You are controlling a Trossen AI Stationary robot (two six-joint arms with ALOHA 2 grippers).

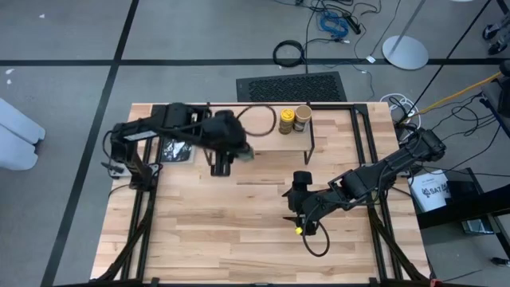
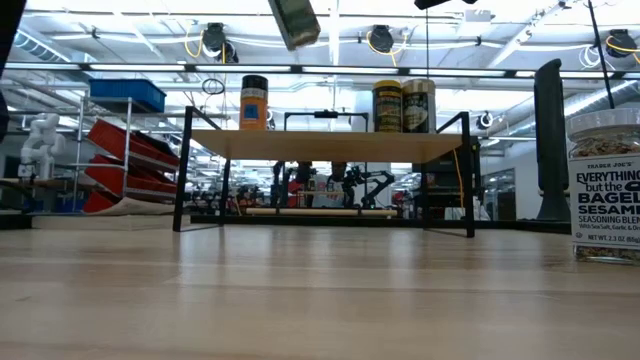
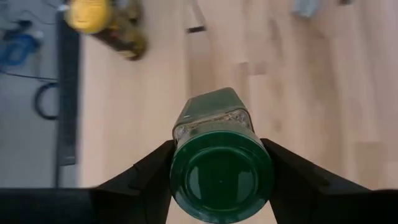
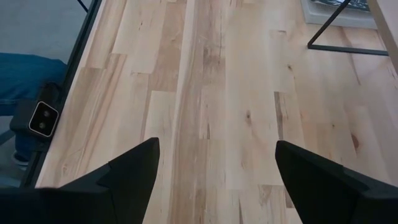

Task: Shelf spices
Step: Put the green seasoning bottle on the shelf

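My left gripper (image 1: 231, 151) is shut on a green-lidded jar (image 3: 221, 168), which shows high above the rack at the low view's top edge (image 2: 295, 20). The rack (image 2: 330, 145), a light plank on black rod legs, stands at the table's far side (image 1: 309, 142). On its plank stand an orange jar with a dark lid (image 2: 254, 102), a yellow-lidded jar (image 2: 387, 106) and a tan-lidded jar (image 2: 418, 105). A seasoning jar (image 2: 605, 185) stands on the table close to the low camera, its clear lid in frame. My right gripper (image 4: 214, 180) is open, high over bare table (image 1: 299, 217). My left gripper pinches the green-lidded jar between its two fingers (image 3: 149, 171), one on each side at the lid end (image 3: 221, 180). The jar's body points away from the wrist, along the fingers. It is lifted clear and hangs tilted above the rack's plank.
A flat black packet (image 1: 175, 150) lies on the table under my left arm. A black cable loop (image 1: 255, 119) on my left arm hangs over the rack's left part. Bare table spreads across the near half (image 1: 223, 231). A person's blue trouser leg (image 4: 25, 68) shows beyond the table edge.
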